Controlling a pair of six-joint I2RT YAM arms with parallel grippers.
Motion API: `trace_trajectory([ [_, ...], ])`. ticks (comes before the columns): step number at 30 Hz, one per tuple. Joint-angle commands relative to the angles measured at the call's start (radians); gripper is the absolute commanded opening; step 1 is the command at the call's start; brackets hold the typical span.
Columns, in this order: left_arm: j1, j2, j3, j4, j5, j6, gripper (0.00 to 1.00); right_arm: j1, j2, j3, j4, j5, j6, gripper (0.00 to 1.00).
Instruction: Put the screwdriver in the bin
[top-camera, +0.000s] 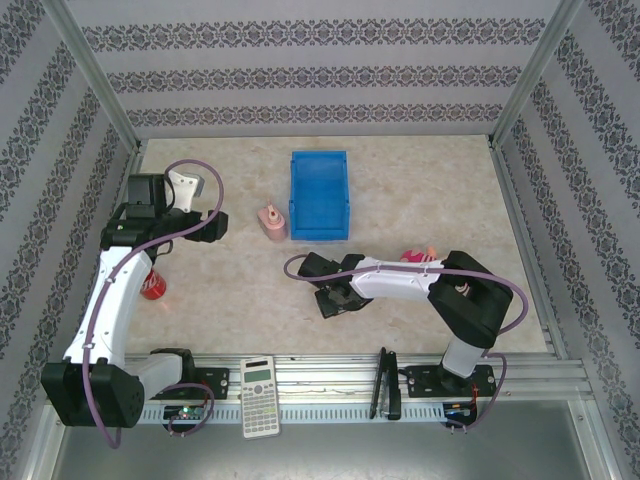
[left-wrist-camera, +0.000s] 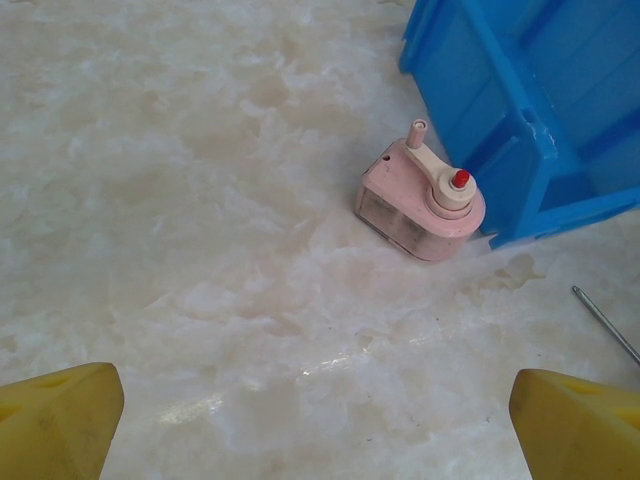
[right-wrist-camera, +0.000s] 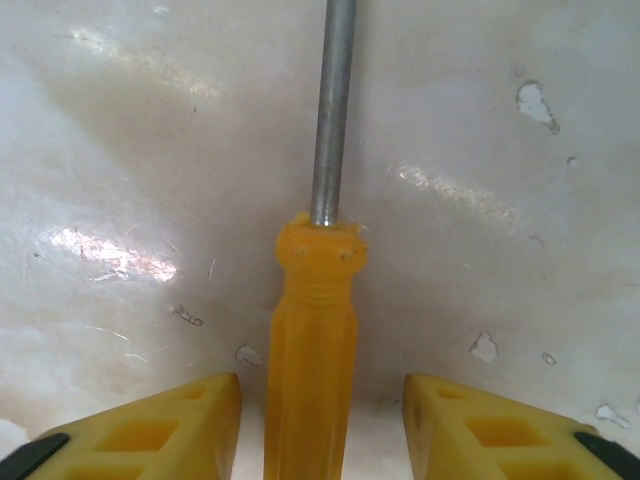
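Right wrist view puts the screwdriver flat on the table, straight between the fingers of the right gripper. Its orange-yellow handle sits centred in the gap, and the shaft runs directly away along the gripper's own line. The fingers stand spread, with a sliver of table on each side of the handle, so nothing is pinched yet. We judge that closing across the handle's width will do. In the top view the bin lies just beyond this gripper, on the far side. The left gripper, spread and holding nothing, hovers farther left, so the right arm is nearer.
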Motion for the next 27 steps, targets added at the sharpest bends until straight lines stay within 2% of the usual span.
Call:
trace_trajectory([
  [1, -0.010, -0.008, 0.013, -0.004, 0.031, 0.008, 0.99, 0.005, 0.022, -0.002, -0.008, 0.019, 0.002, 0.39],
  [6, -0.011, 0.002, 0.021, -0.009, 0.039, 0.003, 0.99, 0.004, 0.022, -0.018, 0.014, 0.003, 0.006, 0.33],
  [11, -0.011, -0.006, 0.018, -0.013, 0.040, 0.006, 0.99, 0.001, 0.018, -0.028, 0.031, -0.019, -0.002, 0.20],
  [14, -0.011, -0.009, 0.018, -0.013, 0.038, 0.012, 0.99, 0.002, 0.005, -0.026, 0.032, -0.017, -0.009, 0.17],
  [27, -0.013, -0.019, 0.018, -0.012, 0.029, 0.024, 0.99, 0.001, -0.137, 0.006, -0.049, -0.046, -0.072, 0.16],
])
